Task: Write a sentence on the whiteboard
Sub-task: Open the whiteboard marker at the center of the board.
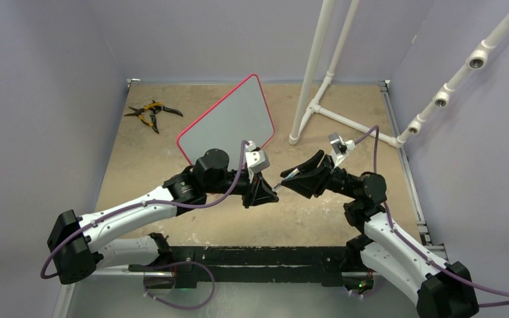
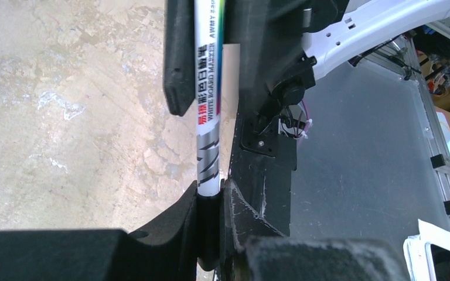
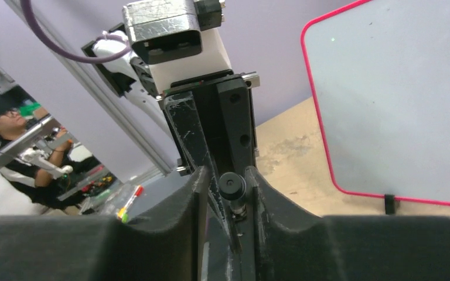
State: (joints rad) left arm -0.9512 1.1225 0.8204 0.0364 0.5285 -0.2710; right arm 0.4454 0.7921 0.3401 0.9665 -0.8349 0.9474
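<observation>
At the near edge of the table [image 1: 139, 165], two robot arms are reaching inward, grippers meeting tip to tip at centre. The L gripper [image 2: 210, 202] is clamping tight on a whiteboard marker [image 2: 209, 117], holding one black end between its black fingers. The R gripper [image 3: 227, 175] is facing it head-on, fingers sitting either side of the same marker's other black end. In the L wrist view a pale gap is showing on one side of the barrel, so the R jaws seem to be standing partly apart rather than pinching, though the angle is poor.

Just beyond the L gripper, left of centre, the whiteboard [image 1: 228, 122] is standing on the table on a small black foot, tilted, w/ its red-pink rim and plain pale face turning toward the arms. Neither gripper is touching it.

Farther back on the left, yellow-handled pliers [image 1: 151, 114] are lying flat. At the far right, a white pipe frame [image 1: 315, 66] is rising from the table.
</observation>
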